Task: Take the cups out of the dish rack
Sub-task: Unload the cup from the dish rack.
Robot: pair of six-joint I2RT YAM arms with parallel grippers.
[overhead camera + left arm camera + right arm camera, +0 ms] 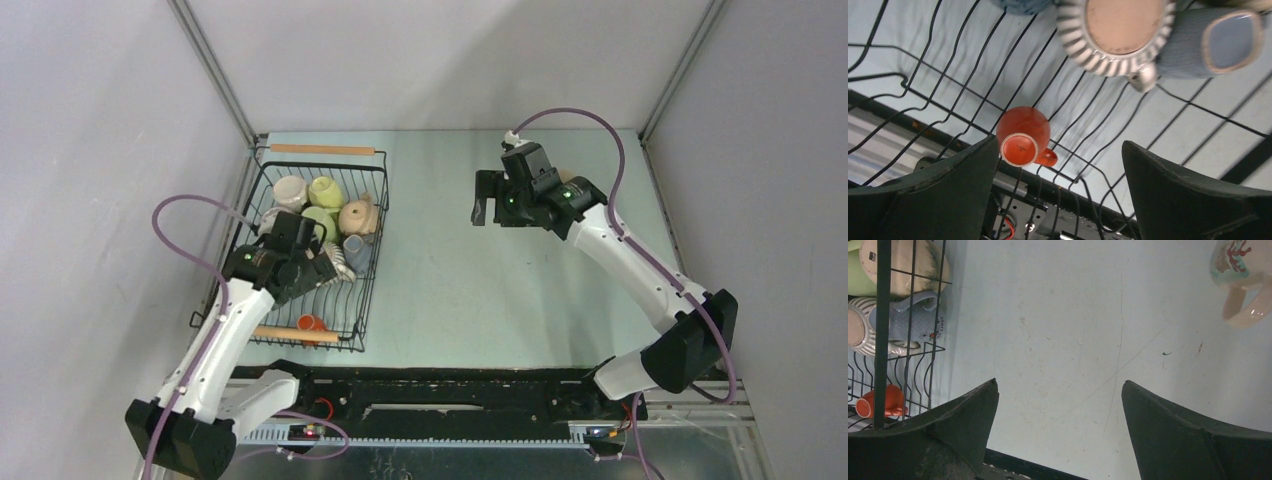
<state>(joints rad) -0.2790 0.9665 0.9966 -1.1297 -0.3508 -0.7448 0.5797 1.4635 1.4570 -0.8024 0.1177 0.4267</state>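
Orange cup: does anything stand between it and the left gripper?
Nothing visible does. The orange cup stands on the dish rack floor, ahead of the open left gripper; the ribbed cup lies farther off.

bare table (450, 270) between dish rack (340, 300) and painted mug (1243, 277); cups (322, 190) tight in rack's far half

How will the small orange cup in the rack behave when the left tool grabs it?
The orange cup stands upside down on the wires of the dish rack, so it may tip if nudged. Its surface looks glazed, so it is probably slippery. It is clearly smaller than the ribbed mug, so likely light.
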